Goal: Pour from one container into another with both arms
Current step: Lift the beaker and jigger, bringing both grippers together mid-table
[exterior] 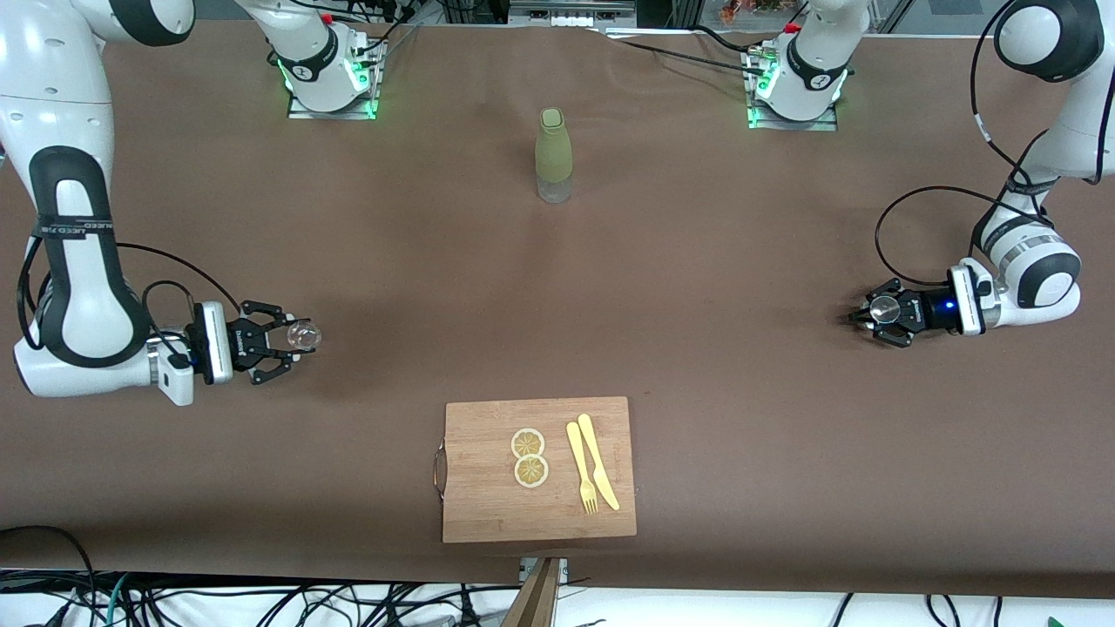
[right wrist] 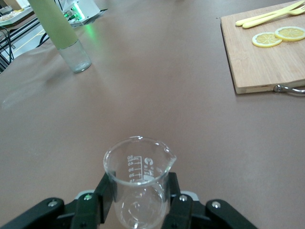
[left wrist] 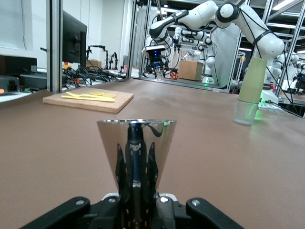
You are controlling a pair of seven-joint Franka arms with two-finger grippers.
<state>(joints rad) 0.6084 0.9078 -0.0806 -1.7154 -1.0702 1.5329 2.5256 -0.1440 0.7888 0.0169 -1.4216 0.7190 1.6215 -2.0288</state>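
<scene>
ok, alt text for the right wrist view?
The right gripper holds a clear glass beaker upright over the brown table. A green bottle stands farther off, and a cutting board carries two lemon slices and yellow cutlery.

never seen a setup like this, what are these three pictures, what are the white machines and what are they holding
These are two white robot arms bolted to a brown table, each ending in a small black two-finger gripper. The wide picture looks down from a high camera facing them. The other two come from cameras on the arms' wrists.

The right gripper is shut on a clear glass beaker. The left gripper is shut on a shiny metal cone-shaped cup.

On the table stand a bottle with a pale green sleeve, and, nearer the high camera, a wooden cutting board carrying two lemon slices and a yellow knife and fork.
</scene>
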